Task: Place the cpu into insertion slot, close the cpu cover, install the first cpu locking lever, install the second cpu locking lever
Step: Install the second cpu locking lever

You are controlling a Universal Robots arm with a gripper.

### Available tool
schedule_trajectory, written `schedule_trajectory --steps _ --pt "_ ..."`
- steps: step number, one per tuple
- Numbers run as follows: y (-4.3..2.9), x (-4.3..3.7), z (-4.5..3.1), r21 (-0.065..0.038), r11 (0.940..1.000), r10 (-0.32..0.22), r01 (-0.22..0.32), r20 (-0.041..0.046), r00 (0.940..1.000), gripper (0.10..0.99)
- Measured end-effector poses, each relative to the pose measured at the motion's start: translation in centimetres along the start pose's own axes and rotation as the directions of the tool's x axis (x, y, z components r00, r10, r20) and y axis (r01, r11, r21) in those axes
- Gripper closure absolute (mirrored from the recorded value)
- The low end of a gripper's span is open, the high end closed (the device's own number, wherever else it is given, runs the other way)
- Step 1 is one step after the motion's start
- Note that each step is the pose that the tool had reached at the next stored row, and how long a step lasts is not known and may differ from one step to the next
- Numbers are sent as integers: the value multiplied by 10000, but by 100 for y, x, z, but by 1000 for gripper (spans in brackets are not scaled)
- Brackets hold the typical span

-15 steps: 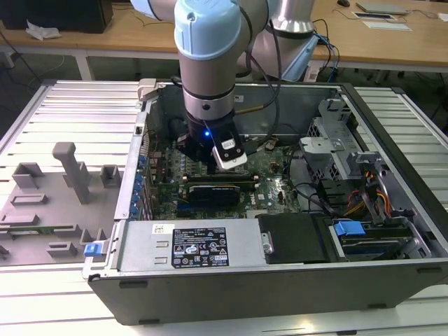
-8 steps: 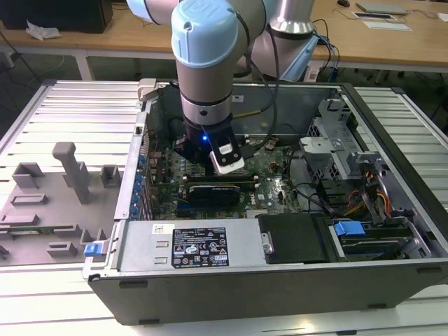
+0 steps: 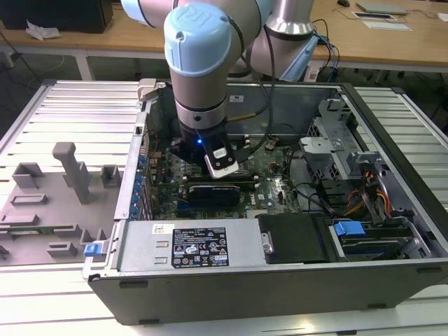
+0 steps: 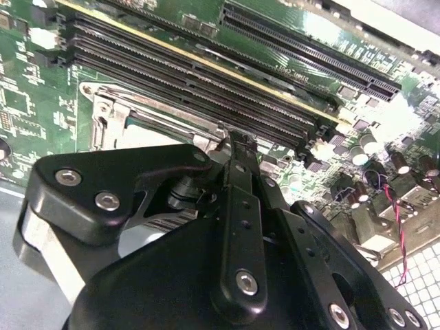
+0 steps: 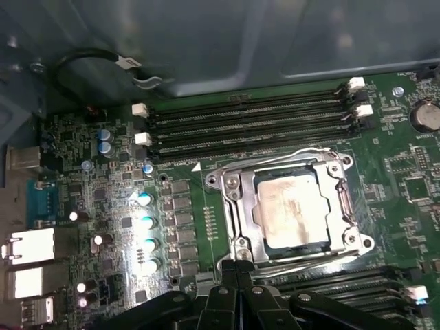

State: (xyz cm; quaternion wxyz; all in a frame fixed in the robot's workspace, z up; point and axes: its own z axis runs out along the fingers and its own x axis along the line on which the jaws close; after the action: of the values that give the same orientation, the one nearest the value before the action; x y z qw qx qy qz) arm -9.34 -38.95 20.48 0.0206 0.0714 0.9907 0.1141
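In the first wrist view the cpu (image 5: 295, 206), a dull silver square, lies flat in the insertion slot (image 5: 223, 182) on the green motherboard. The cpu cover (image 5: 342, 199), a silver frame plate, lies down around it. One thin wire lever (image 5: 275, 159) runs along one side of the socket and another (image 5: 302, 256) along the opposite side. My gripper (image 5: 238, 269) is shut, its black fingertips together just outside that second lever; I cannot tell whether they touch it. In the second wrist view the gripper (image 4: 237, 146) points at the socket's metal edge (image 4: 113, 110).
Long black memory slots (image 5: 247, 124) flank the socket, with capacitors (image 5: 144, 220) and rear ports (image 5: 27, 247) beside it. In the exterior view the arm (image 3: 199, 70) reaches down into the open computer case (image 3: 392, 140), above the motherboard. A grey fixture plate (image 3: 56, 203) lies at the exterior view's left.
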Motion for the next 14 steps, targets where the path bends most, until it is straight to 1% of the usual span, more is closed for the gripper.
schedule_trajectory --steps 3,4,7,10,12,13,14 --pt "-6 17 20 -93 10000 5 -5 -12 10000 980" --pt "-11 23 32 -153 9999 6 -7 -22 10000 980" --pt "-18 30 59 -245 9997 13 -14 -32 10000 980" --pt "-23 34 73 -258 9997 15 -16 -37 10000 980" --pt "-20 34 74 -223 9998 14 -14 -31 10000 980" --pt "-19 34 65 -219 9998 13 -14 -31 10000 980" --pt "-10 32 36 -226 9997 13 -13 -29 10000 980"
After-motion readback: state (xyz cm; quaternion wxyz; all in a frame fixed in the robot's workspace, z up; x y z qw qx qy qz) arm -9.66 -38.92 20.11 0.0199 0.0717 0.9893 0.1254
